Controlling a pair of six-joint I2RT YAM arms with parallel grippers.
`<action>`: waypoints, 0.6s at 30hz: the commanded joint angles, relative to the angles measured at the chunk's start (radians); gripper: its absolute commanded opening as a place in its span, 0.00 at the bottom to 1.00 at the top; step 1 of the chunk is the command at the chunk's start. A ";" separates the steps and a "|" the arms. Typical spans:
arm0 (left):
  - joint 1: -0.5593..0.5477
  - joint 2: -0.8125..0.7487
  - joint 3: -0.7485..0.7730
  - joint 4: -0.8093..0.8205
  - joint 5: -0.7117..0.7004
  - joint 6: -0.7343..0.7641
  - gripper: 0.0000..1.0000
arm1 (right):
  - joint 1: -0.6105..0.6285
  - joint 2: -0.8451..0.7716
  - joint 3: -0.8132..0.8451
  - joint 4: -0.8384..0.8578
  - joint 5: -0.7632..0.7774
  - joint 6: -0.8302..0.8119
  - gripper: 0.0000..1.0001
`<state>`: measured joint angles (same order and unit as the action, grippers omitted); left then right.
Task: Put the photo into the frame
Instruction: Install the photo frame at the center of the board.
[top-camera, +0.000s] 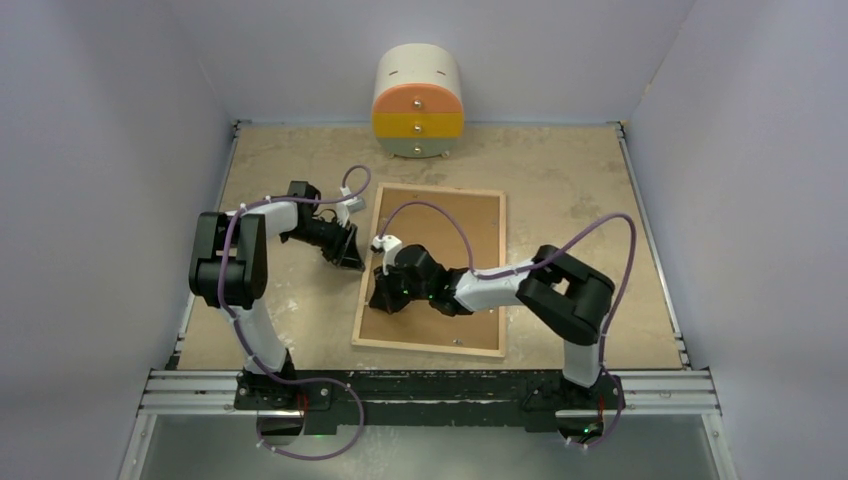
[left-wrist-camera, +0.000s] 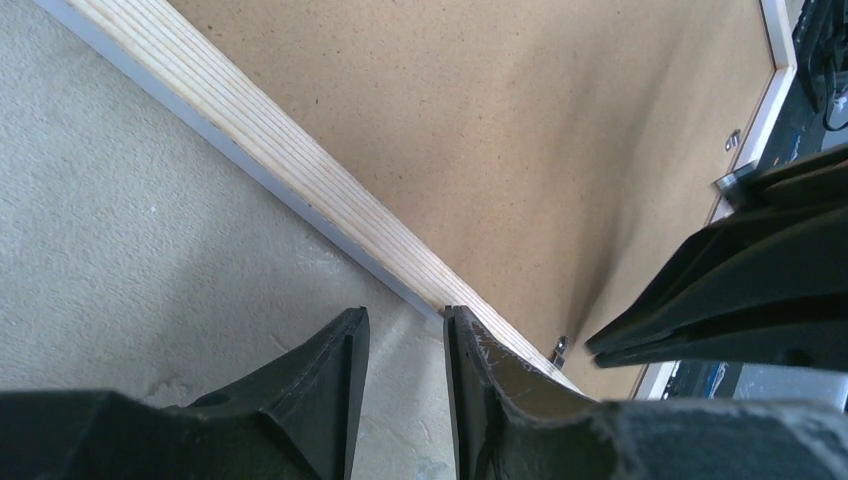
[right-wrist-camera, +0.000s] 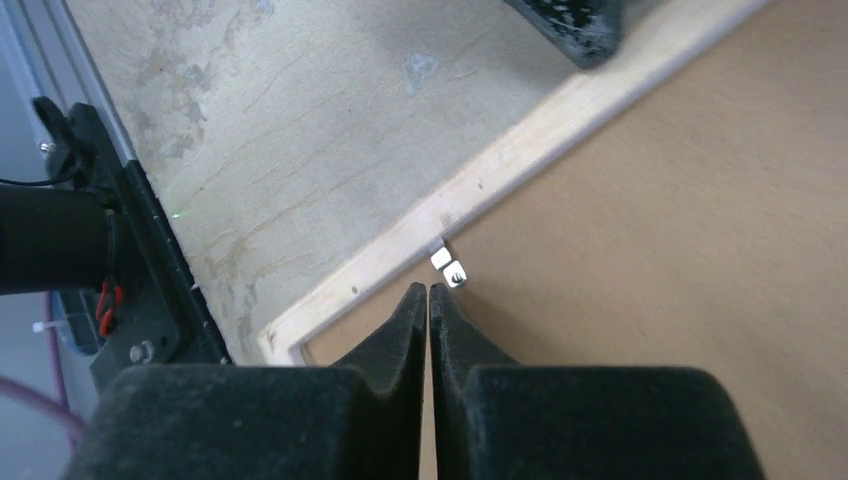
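Observation:
The frame (top-camera: 503, 270) lies face down at the table's middle, its light wood back rim up, with the brown backing board (top-camera: 470, 230) inside it. The photo is hidden. My left gripper (top-camera: 350, 262) is at the frame's left rim (left-wrist-camera: 300, 170). It is open by a narrow gap (left-wrist-camera: 405, 325) with only table between the fingers, and its right finger is at the rim's outer edge. My right gripper (top-camera: 380, 300) is shut and empty (right-wrist-camera: 428, 290). It hangs over the backing board (right-wrist-camera: 650, 250) just inside the left rim (right-wrist-camera: 520, 150), next to a small metal clip (right-wrist-camera: 447, 265).
A round drawer unit (top-camera: 418, 103) with orange, yellow and green fronts stands at the back wall. Walls close in the table on three sides. A metal rail (top-camera: 430, 385) with the arm bases runs along the near edge. Another metal clip (left-wrist-camera: 560, 348) sits on the rim.

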<state>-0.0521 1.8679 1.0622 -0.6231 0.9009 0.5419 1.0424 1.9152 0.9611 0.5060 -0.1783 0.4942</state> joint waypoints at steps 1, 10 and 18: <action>0.007 -0.040 0.042 -0.002 -0.005 -0.025 0.38 | -0.084 -0.195 -0.043 -0.013 -0.029 0.016 0.18; 0.015 0.026 0.127 0.111 0.038 -0.185 0.44 | -0.404 -0.154 0.058 -0.063 -0.171 0.042 0.55; 0.015 0.103 0.145 0.134 0.049 -0.188 0.36 | -0.458 0.101 0.314 -0.107 -0.230 0.049 0.53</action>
<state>-0.0414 1.9419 1.1835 -0.5133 0.9089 0.3725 0.5877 1.9537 1.1732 0.4362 -0.3370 0.5369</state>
